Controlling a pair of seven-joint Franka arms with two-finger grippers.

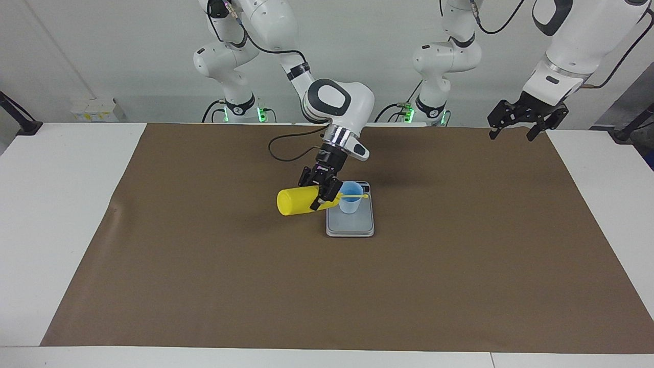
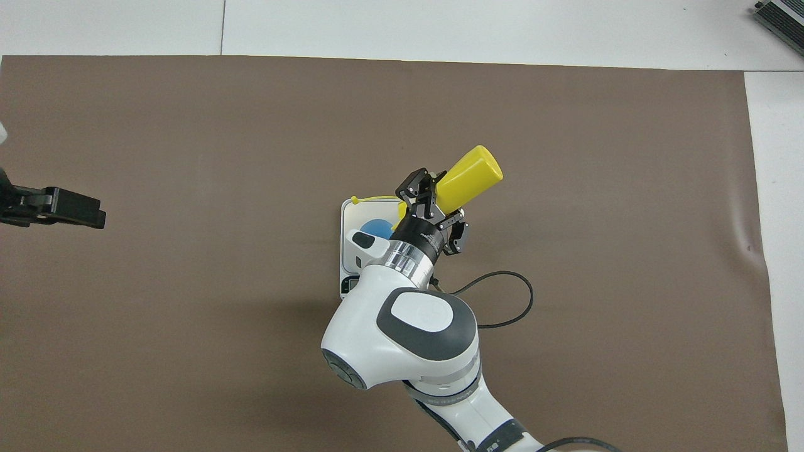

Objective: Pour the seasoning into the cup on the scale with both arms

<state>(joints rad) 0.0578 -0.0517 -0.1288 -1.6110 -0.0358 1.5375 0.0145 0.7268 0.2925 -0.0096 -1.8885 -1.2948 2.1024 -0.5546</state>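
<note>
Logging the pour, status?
Right hand shut on tilted yellow plastic squeeze bottle, nozzle tip past light-blue cup on silver scale. Left hand open, waiting. Nothing obstructing.

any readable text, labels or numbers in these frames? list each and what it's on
No text can be read.
Scale: its display strip is mostly hidden under the right arm in the overhead view; no digits can be made out.
Right arm: small lettering on the dark ring near the bottom edge of the overhead view, too small to read.
Yellow bottle and cup: no label visible.
</note>
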